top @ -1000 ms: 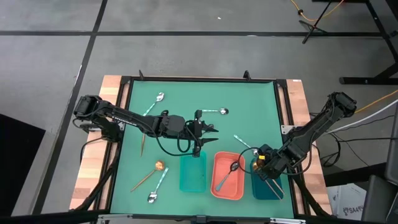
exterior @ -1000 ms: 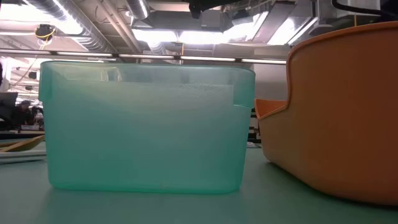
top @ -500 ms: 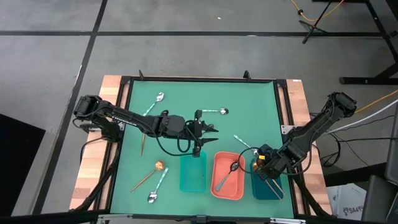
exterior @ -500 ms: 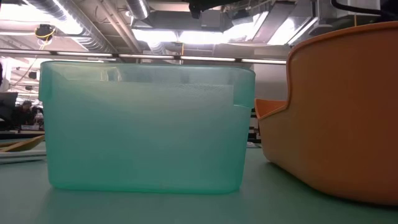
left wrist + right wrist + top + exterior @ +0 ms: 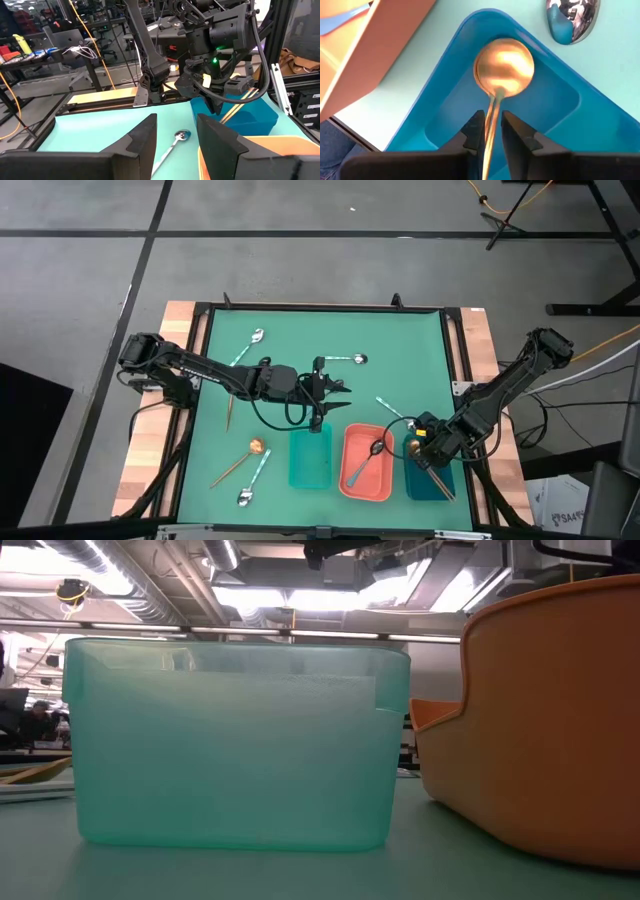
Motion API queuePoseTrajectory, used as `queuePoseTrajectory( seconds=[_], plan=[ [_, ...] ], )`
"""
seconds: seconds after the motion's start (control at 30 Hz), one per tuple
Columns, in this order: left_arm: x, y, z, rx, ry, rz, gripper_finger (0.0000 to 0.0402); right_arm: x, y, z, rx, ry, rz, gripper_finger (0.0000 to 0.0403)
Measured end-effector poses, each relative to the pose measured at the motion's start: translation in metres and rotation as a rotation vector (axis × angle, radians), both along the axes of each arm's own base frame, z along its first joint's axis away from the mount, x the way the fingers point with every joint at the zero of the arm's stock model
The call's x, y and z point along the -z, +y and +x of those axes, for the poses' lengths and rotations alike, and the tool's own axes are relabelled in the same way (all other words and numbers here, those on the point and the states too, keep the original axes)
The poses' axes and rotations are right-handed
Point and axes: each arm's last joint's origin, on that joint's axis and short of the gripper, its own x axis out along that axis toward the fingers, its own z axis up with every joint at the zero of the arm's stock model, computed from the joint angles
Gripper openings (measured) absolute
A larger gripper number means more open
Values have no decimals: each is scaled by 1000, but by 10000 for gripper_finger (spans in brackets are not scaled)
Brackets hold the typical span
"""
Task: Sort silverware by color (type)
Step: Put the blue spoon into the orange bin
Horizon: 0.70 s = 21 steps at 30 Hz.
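Observation:
My right gripper [image 5: 424,448] hangs over the dark blue tray [image 5: 432,485] and is slightly open around a gold-copper spoon [image 5: 504,67] whose bowl is inside that tray. My left gripper [image 5: 343,391] is open and holds nothing, hovering by the far end of the teal tray [image 5: 310,460]; its wrist view shows the gap between its fingers [image 5: 172,142]. A dark spoon [image 5: 365,462] lies in the coral tray [image 5: 352,485]. Silver spoons with teal handles lie on the mat [image 5: 250,343], [image 5: 350,359], [image 5: 392,410], [image 5: 250,480]. Another gold spoon [image 5: 240,460] lies near left. My right gripper stands slightly open around the gold spoon's thin handle [image 5: 491,112] just behind the bowl. The fingers come from above, pointing down, along the handle. The bowl sits low inside the blue tray's far end; the handle's free end [image 5: 441,485] slants out over the tray.
The three trays stand side by side at the near edge; in the low view the teal tray [image 5: 235,740] and the coral tray [image 5: 540,740] fill the picture. A thin brown handle [image 5: 229,412] lies beside my left arm. A silver spoon bowl [image 5: 570,20] rests just outside the blue tray.

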Motion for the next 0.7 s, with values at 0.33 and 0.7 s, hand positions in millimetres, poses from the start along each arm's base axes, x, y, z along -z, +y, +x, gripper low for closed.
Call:
queuePoseTrajectory(
  seconds=[0.33, 0.7],
  plan=[
    [0, 0, 0, 1, 0, 0, 134, 0, 0, 0, 0, 0, 0, 55],
    [0, 0, 0, 0, 0, 0, 134, 0, 0, 0, 0, 0, 1, 56]
  ],
)
